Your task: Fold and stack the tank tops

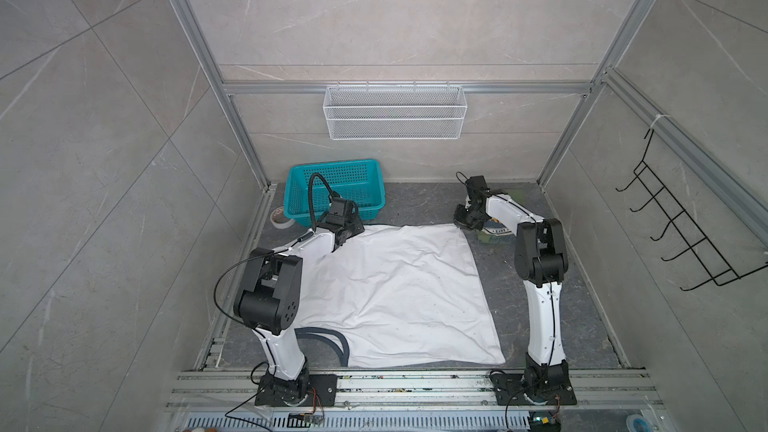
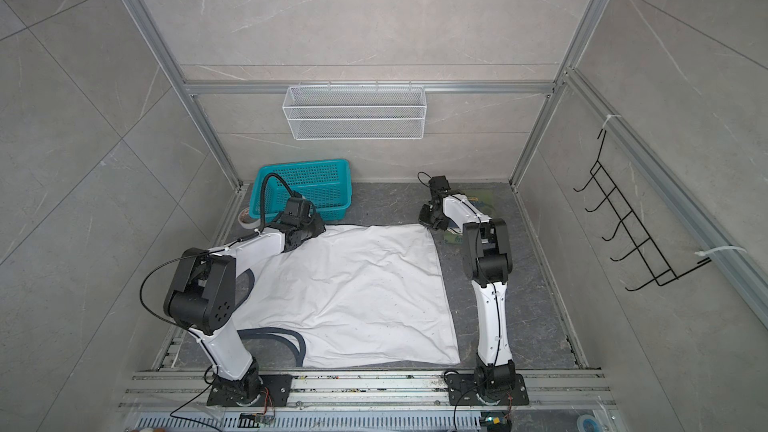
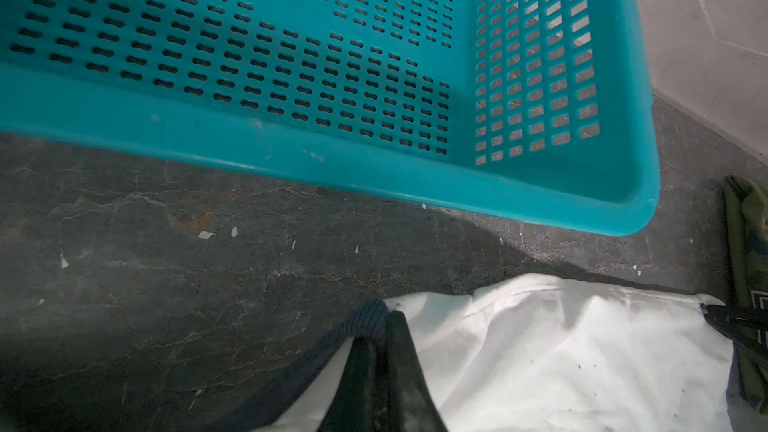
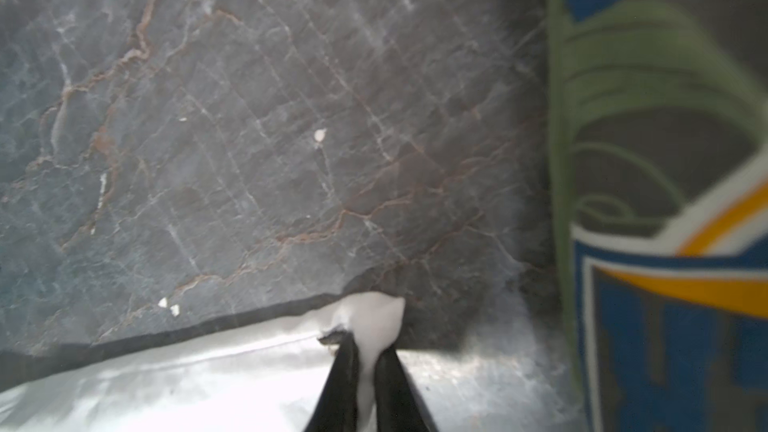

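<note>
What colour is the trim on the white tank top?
Navy blue; the trim shows best in the left wrist view.

olive tank top (image 1: pixel 490 237) mostly hidden behind right arm (image 1: pixel 540 255) in both top views, blurred and edge-cropped in right wrist view, lettering unreadable, white tank top (image 1: pixel 395 284) partly under left arm (image 1: pixel 270 284), tape roll (image 1: pixel 281 217) half behind basket (image 1: pixel 336 165)

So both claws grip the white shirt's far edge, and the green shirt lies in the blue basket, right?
Not in the basket: a top view shows the green shirt on the table beside the right gripper; the left wrist view shows the basket empty. The left gripper and right gripper do grip the white shirt's far edge.
</note>
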{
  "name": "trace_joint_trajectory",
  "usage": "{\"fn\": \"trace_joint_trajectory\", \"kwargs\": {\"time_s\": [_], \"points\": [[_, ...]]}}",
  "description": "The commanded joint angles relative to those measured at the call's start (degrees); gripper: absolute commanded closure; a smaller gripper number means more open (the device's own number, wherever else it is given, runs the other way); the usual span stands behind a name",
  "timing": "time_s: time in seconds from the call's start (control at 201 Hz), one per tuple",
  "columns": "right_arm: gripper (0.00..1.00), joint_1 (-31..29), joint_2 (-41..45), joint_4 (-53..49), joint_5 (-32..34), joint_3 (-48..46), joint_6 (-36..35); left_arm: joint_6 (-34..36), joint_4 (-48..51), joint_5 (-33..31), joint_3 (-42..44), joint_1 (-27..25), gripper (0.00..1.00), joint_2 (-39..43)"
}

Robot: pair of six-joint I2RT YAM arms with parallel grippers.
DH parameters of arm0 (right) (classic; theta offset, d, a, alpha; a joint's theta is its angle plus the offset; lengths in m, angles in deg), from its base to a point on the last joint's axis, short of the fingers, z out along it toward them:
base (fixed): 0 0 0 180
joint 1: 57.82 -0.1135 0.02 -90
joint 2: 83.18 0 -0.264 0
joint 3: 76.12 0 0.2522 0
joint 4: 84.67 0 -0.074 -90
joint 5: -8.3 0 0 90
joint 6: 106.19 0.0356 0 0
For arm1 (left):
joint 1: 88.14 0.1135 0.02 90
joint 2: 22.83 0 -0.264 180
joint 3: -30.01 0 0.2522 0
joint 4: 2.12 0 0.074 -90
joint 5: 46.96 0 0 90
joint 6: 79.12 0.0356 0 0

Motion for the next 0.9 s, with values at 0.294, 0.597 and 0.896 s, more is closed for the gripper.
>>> {"fn": "trace_joint_trajectory", "kwargs": {"time_s": [0.294, 0.597, 0.896], "points": [[0.89, 0.5, 15.6, 7.3, 6.3, -13.5, -1.7, 0.6, 1.4, 3.2, -4.5, 3.9, 1.00, -1.5], [0.87, 0.5, 27.0, 14.9, 1.1, -28.4, -0.6, 0.3, -0.5, 5.7, 0.5, 3.8, 1.00, 3.8], [0.86, 0.5, 38.1, 20.3, -2.1, -42.6, 0.7, 0.0, -1.6, 9.6, 8.7, 3.8, 1.00, 12.2]]}}
